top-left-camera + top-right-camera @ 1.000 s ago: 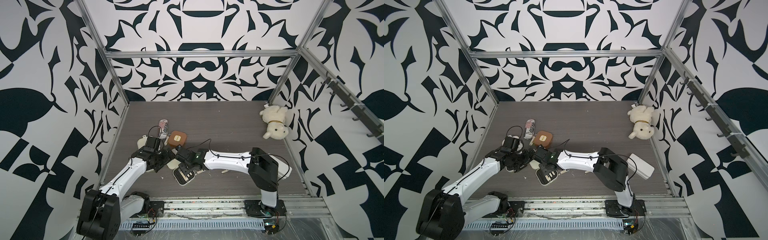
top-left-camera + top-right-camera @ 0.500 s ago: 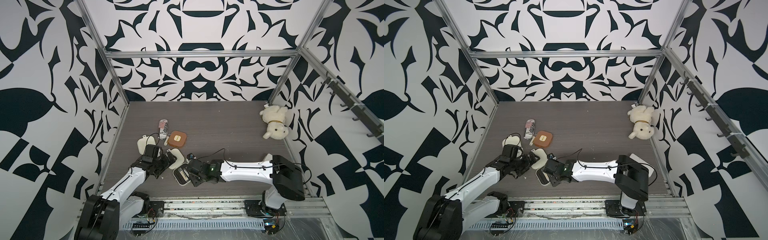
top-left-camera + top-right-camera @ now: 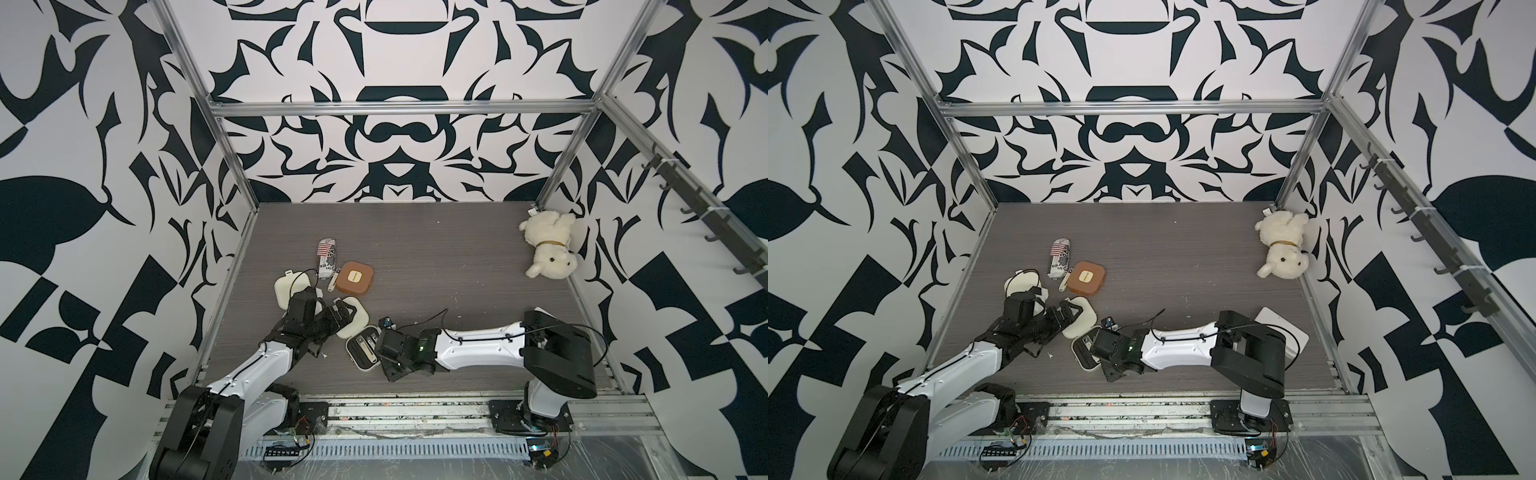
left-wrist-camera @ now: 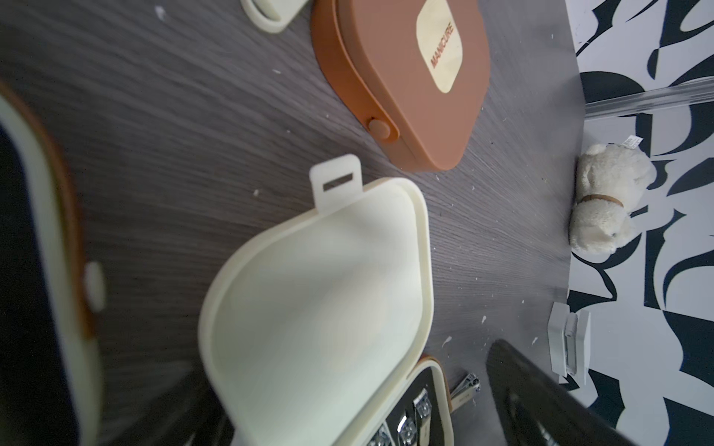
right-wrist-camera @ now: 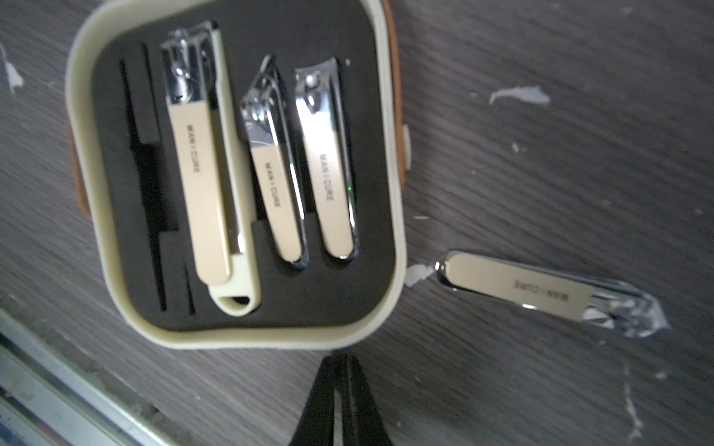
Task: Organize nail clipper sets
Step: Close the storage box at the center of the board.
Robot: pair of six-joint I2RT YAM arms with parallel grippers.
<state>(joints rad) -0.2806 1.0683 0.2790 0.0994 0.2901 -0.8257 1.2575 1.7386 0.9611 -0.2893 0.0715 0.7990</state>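
Cream case (image 5: pixel 395 193) open, three clippers (image 5: pixel 270 166) in | my right gripper (image 5: pixel 342 361) backed off, clenched empty | left gripper (image 3: pixel 338 315) spread wide over lid (image 4: pixel 320 301) | loose clipper (image 5: pixel 541 289) beside case still needs slotting.

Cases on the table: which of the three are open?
The cream case by the right arm: lid flipped back, clippers showing inside. The brown case is shut; the other cream case is open too.

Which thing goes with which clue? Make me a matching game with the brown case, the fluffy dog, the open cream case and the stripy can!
Things:
1. brown case
2. plush dog
3. open cream case
4. striped can

Clues:
a. lies in the far corner
b. has clippers inside
c. is shut
d. is crushed, red and white

Pairs: 1-c, 2-a, 3-b, 4-d
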